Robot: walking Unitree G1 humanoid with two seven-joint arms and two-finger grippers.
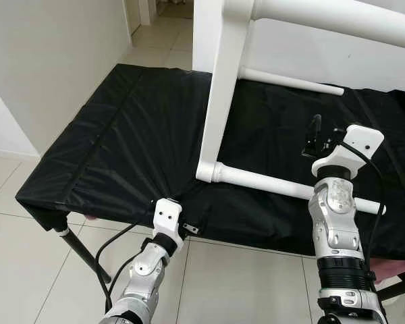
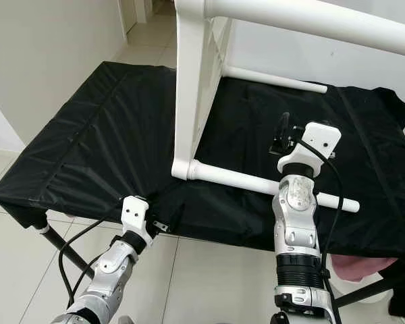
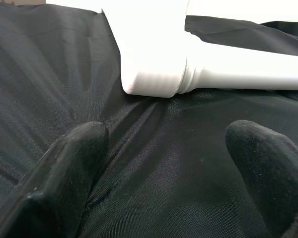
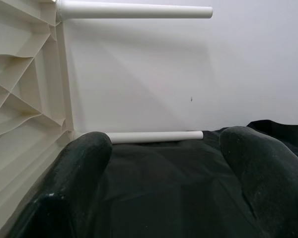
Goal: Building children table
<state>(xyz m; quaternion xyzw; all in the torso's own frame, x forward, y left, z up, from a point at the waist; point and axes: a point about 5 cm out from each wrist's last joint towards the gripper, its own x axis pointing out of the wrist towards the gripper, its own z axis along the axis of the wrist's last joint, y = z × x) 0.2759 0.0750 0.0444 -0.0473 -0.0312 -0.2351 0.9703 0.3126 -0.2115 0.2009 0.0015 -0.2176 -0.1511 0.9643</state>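
Black cloth bench (image 1: 121, 135) carries the white table (image 1: 219, 88) on its side: light, stiff, smooth. Grab a leg (image 1: 283, 185). Left gripper (image 3: 164, 163) and right gripper (image 4: 164, 168) gape empty.

Black cloth-covered bench (image 1: 115, 155), white children table (image 1: 219, 101) on its side

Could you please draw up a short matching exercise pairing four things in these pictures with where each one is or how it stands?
Things:
1. white children table
2. left gripper
3. right gripper
4. black cloth

Descriptions:
A. open, low at the cloth's near edge
B. tipped on its side, legs horizontal
C. open, raised beyond the nearest leg
D. spread over the work surface

Pairs: 1-B, 2-A, 3-C, 4-D
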